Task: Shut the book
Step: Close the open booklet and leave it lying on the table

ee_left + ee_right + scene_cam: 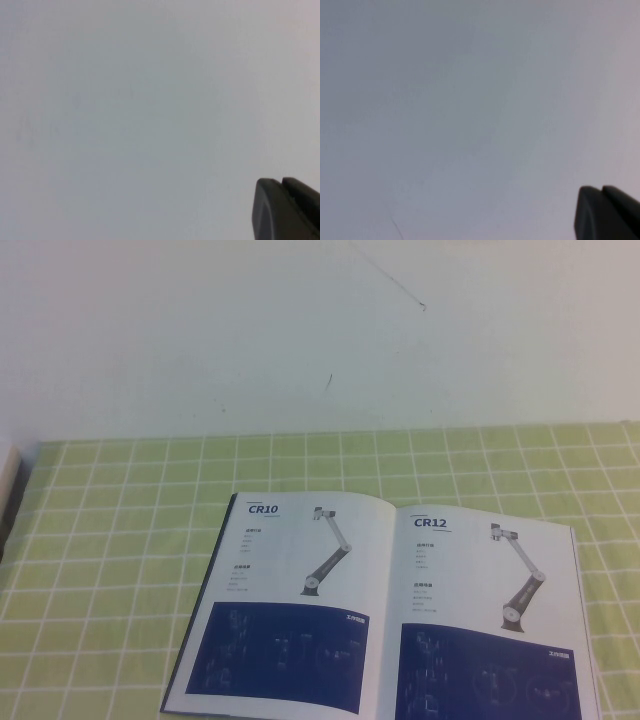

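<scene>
An open book (385, 605) lies flat on the green checked tablecloth (120, 540), near the front and right of centre. Its left page is headed CR10 and its right page CR12; each has a robot-arm picture above a dark blue panel. Its bottom edge runs out of the high view. Neither arm appears in the high view. In the left wrist view my left gripper (281, 181) points at a blank white surface, its two dark tips pressed together. My right gripper (601, 188) looks the same in the right wrist view, shut on nothing.
A white wall (300, 330) with a thin crack rises behind the table. A white object (6, 472) pokes in at the table's left edge. Bare cloth lies left of the book and behind it.
</scene>
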